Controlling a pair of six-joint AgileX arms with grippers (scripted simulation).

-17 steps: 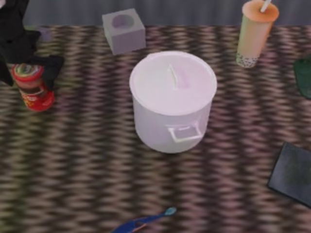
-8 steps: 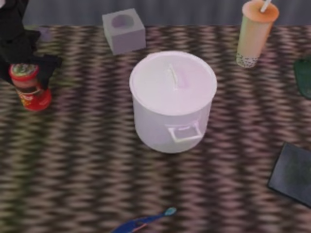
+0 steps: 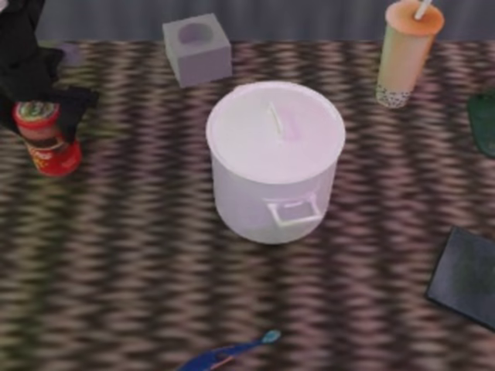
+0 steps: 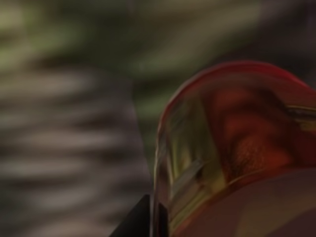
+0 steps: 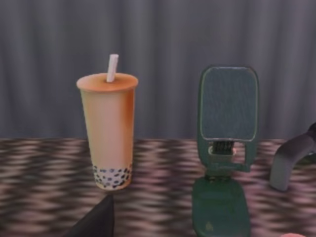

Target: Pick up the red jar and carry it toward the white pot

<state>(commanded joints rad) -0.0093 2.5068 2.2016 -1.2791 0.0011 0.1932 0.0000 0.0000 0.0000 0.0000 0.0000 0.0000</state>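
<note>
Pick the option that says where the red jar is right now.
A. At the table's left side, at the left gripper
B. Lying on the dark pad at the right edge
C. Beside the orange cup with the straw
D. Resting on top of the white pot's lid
A: in the top view the red jar stands at the table's left side with the left gripper at its top, well apart from the white pot in the middle.

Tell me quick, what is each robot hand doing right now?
Left hand: at the table's left, closed around the red jar.
Right hand: not seen in the top view; only a dark tip shows in its wrist view, so it cannot be told.
</note>
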